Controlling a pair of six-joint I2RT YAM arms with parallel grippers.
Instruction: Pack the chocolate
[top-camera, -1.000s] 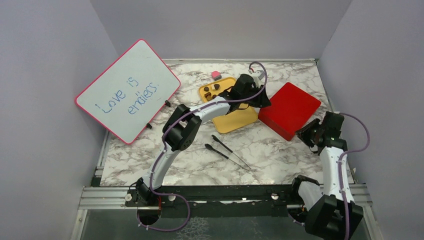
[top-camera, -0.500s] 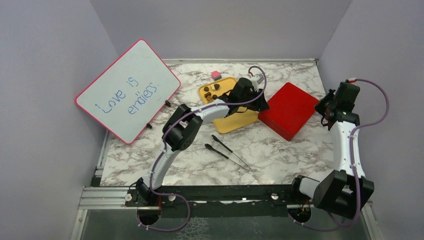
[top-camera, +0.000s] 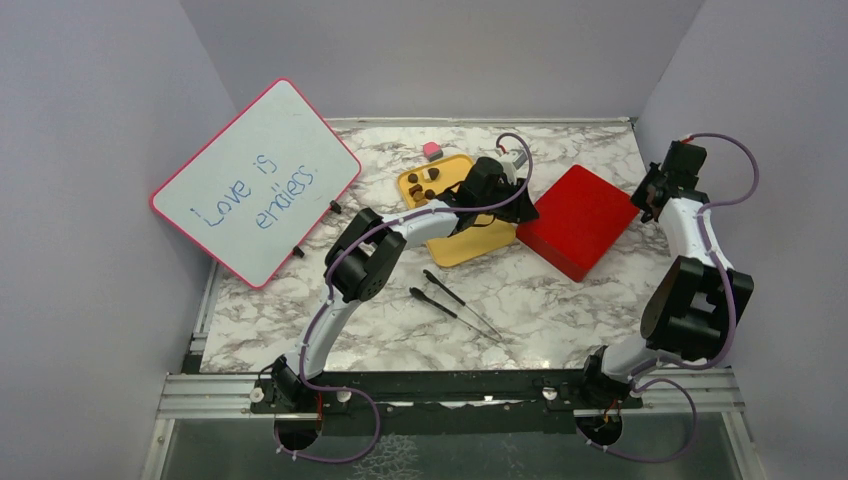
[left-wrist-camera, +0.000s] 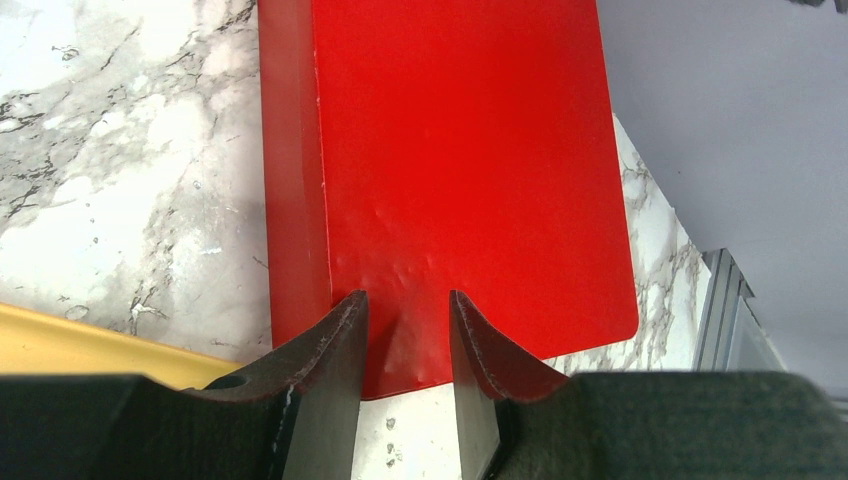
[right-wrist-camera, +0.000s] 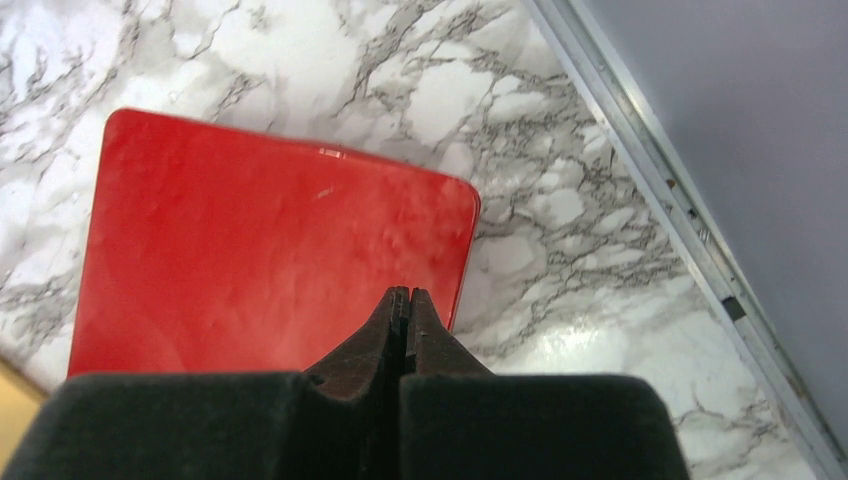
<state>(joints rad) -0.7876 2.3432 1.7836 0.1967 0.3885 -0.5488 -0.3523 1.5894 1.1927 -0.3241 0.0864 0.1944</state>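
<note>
Left to right across the surface (top-camera: 560, 300): a whiteboard (top-camera: 255, 180) leans at the far left; 2 tools (top-camera: 455, 305) lie near centre. The yellow tray (top-camera: 470, 240) holds the chocolates (top-camera: 425, 182) at its far end, uncovered.

The left end effector (left-wrist-camera: 408, 345) shifts slightly in 1 second and now sits at the near corner of the red lid (top-camera: 580, 218), jaws narrowly apart, gripping nothing.

The lid lies flat beside the tray, touching it.

The right arm makes the main change: it swings from the near right side out to the lid's far edge. The right end effector (right-wrist-camera: 405, 325) is pressed closed and empty above that edge.

Judgement: both arms now flank the lid, suggesting handling of it comes next.
</note>
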